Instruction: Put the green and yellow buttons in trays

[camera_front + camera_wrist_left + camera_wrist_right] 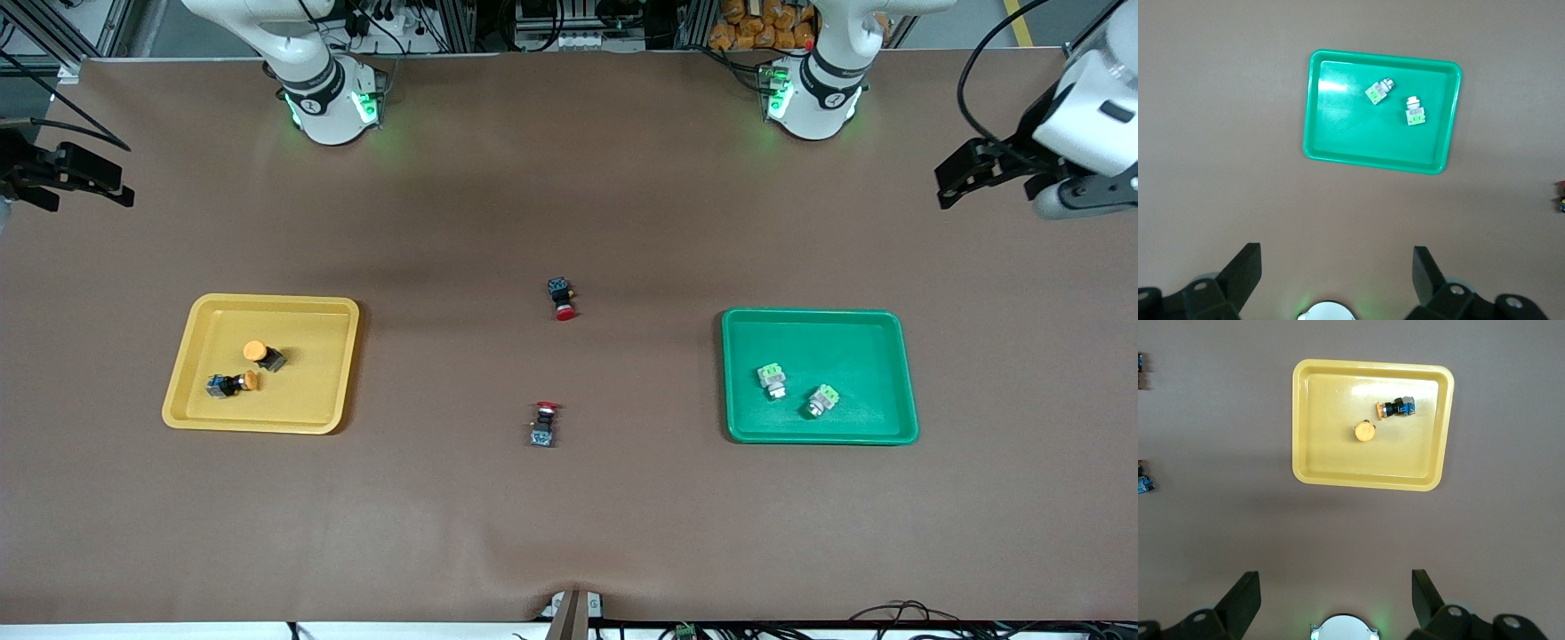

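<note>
Two orange-yellow capped buttons are seen inside the yellow tray (267, 307), which lies on the counter (569, 516) toward the right arm's end. One yellow button (263, 355) is tipped with its cap upward; the other yellow button (231, 383) lies on its side, just beside it and nearer to the front camera. Two pale buttons with light-green parts are held in the green tray (818, 320), toward the left arm's end of the counter. One green button (772, 379) and the other green button (822, 400) lie close together but apart, both on their sides.

Two red-capped switches are left on the bare counter between the trays: one red switch (562, 299) farther from the front camera, the other red switch (544, 423) nearer to it.

The left gripper (1337, 273) is held high above the counter at the left arm's end, its fingers spread wide and empty. The right gripper (1337, 595) is likewise raised at the right arm's end, fingers spread apart with nothing between them. The left arm is moving and the right arm is at rest, both well apart from the trays.
</note>
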{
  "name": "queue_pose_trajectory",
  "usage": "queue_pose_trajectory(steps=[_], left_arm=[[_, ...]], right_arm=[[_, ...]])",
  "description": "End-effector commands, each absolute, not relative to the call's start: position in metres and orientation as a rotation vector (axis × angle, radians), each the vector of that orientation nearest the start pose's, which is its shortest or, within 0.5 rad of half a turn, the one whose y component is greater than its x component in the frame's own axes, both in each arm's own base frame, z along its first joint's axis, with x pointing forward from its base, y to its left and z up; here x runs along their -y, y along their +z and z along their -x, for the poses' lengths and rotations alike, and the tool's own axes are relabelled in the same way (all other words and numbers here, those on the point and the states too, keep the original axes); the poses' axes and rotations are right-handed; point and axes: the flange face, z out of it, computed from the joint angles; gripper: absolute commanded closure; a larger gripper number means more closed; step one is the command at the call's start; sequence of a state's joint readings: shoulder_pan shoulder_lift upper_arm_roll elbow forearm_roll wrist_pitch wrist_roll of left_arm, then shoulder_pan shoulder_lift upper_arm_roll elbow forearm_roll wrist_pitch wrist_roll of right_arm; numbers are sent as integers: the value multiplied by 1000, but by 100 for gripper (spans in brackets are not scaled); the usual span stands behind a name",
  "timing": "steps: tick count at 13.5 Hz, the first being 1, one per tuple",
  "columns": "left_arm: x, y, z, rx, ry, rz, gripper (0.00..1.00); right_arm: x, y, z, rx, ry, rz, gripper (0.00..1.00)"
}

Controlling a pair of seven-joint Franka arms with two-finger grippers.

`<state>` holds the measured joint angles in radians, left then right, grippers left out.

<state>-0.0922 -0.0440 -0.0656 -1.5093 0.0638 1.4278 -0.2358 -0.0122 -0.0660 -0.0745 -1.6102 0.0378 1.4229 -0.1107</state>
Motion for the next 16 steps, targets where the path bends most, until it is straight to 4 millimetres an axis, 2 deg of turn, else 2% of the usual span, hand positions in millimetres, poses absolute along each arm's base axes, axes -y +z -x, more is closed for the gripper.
queue_pose_trajectory(steps=[1, 4, 7, 11, 16], left_arm=[[66, 673, -508, 152, 36, 3078, 0], [52, 672, -510, 187, 39, 3080, 0], [53, 672, -510, 199, 41, 3097, 0], [44, 674, -511, 217, 39, 3104, 0], [47, 668, -517, 212, 58, 3121, 0]], right_arm=[[45, 633, -511, 30, 174, 3078, 0], [44, 633, -511, 35, 176, 3078, 0], [45, 633, -511, 33, 176, 3078, 0], [48, 634, -511, 35, 169, 3080, 0], [47, 634, -511, 37, 164, 3080, 0]])
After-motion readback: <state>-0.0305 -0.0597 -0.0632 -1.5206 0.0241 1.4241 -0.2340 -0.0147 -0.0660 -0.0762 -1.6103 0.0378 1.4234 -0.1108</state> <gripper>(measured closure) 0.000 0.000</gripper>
